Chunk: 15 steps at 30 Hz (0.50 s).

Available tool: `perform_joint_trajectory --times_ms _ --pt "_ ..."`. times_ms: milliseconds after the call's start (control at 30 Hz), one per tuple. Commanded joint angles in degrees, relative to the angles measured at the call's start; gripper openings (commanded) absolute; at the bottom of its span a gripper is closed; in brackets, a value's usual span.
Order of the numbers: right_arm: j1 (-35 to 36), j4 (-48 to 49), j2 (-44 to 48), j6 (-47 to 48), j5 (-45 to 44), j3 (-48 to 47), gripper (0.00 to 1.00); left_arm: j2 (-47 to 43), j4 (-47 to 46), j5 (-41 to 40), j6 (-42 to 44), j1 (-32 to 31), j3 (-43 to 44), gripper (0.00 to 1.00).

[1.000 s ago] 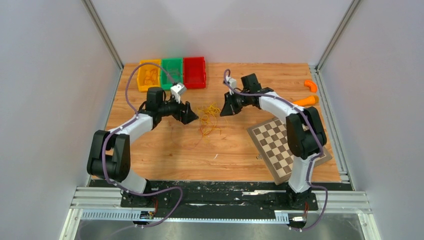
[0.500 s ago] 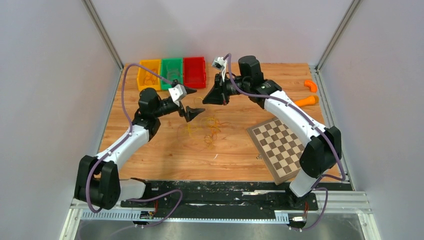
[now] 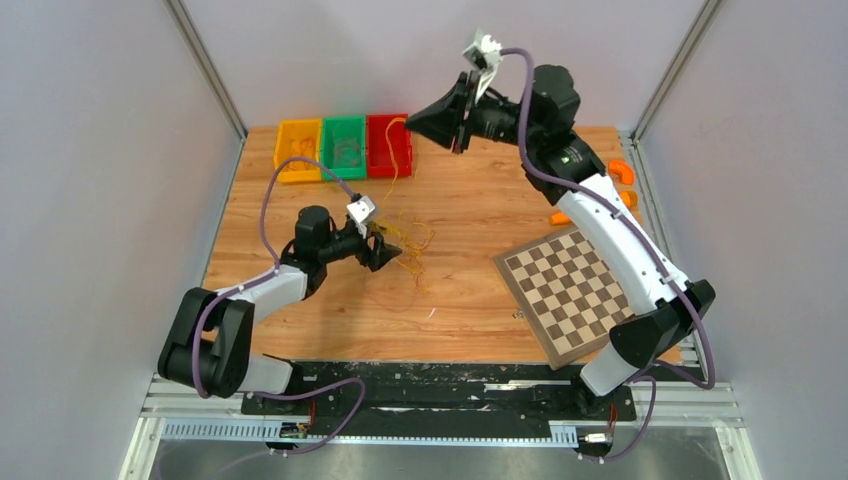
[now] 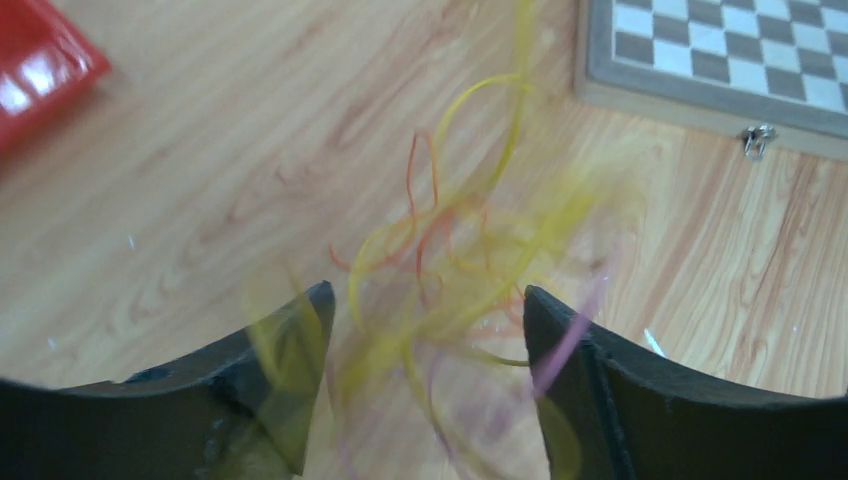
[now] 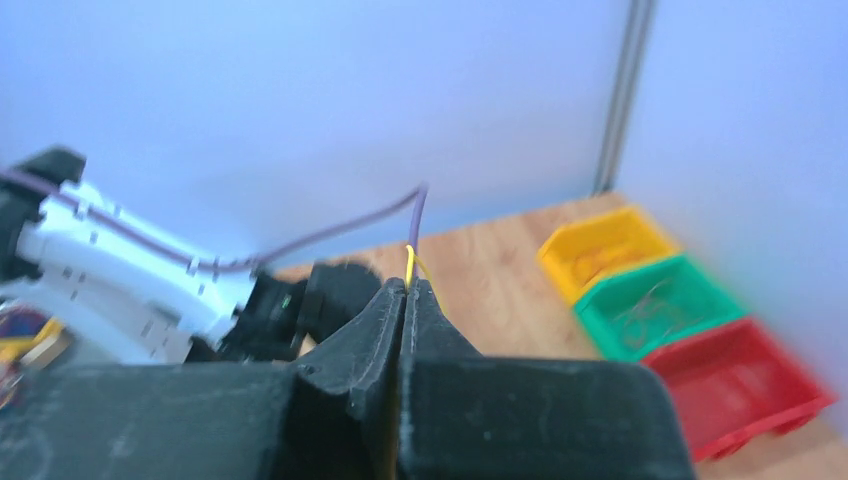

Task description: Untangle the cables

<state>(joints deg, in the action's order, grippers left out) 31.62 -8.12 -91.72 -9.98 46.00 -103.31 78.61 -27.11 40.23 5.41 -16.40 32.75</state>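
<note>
The cables are a loose tangle of thin yellow, orange and red strands on the wooden table. In the left wrist view they lie blurred between and ahead of my fingers. My left gripper is open, low at the tangle's left side, jaws wide around some strands. My right gripper is raised high over the back of the table, shut on one yellow strand. That strand hangs down from it to the tangle.
Yellow, green and red bins stand in a row at the back left; the first two hold thin strands. A chessboard lies at the right. Orange carrot-shaped pieces lie at the back right.
My right gripper has risen and moved back with the yellow strand, drawing it up from the tangle. My left gripper has shifted slightly at the tangle's left side.
</note>
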Motion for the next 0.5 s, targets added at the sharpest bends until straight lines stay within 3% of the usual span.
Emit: perform_joint_trajectory --times_ms 0,200,333,467 --pt "-2.0 10.4 2.3 -4.2 -8.8 -7.8 0.0 -1.3 0.8 -2.7 -4.2 2.3 -1.9 0.75" --pt "-3.4 12.1 2.3 -4.5 -12.1 -9.6 0.0 -4.4 3.7 -1.2 -8.3 5.0 -2.0 0.76" --pt "-3.7 13.6 1.8 -4.6 -11.7 -11.1 0.0 -5.6 6.2 -0.9 -9.5 5.3 -0.8 0.72" --pt "-3.5 13.7 2.3 -5.6 -10.0 -7.9 0.0 -13.4 0.3 3.5 -10.5 5.8 -0.7 0.95"
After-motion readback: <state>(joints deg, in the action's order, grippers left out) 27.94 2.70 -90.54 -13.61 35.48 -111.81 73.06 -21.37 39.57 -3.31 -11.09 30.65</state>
